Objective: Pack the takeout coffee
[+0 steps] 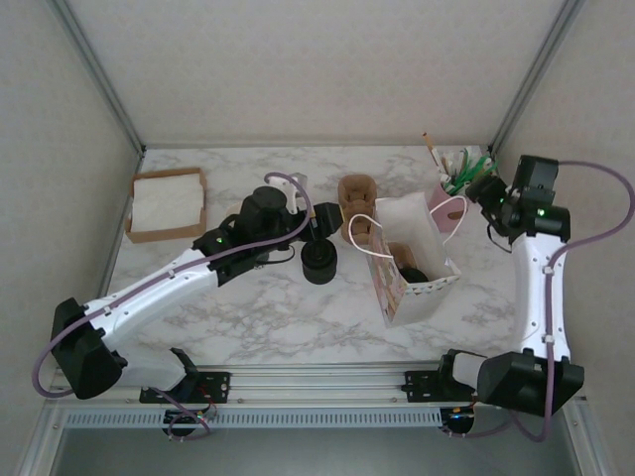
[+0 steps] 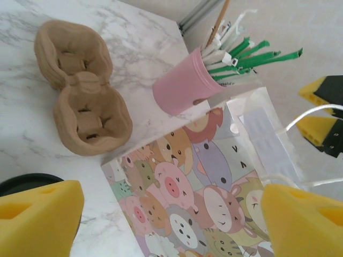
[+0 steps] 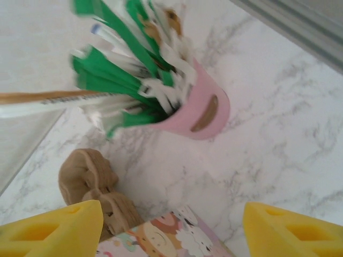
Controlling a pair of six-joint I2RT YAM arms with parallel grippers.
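Observation:
The open paper bag (image 1: 429, 290) printed with cartoon animals stands right of centre. Inside its mouth I see a dark round lid on something brown, probably the takeout coffee (image 1: 415, 275); the cup's body is hidden. My left gripper (image 1: 332, 218) hangs just left of the bag and is open. In the left wrist view its yellow fingertips (image 2: 37, 219) stand wide apart, the left gripper (image 2: 171, 225) facing the bag's printed side (image 2: 182, 193). My right gripper (image 1: 484, 190) is open beside the pink cup, and in its own view the right gripper (image 3: 171, 235) holds nothing.
A pink cup of straws and stirrers (image 1: 459, 180) stands behind the bag. A brown pulp cup carrier (image 1: 357, 203) lies at the back centre. A stack of black lids (image 1: 319, 263) sits under the left wrist. A napkin box (image 1: 169, 203) is at the far left.

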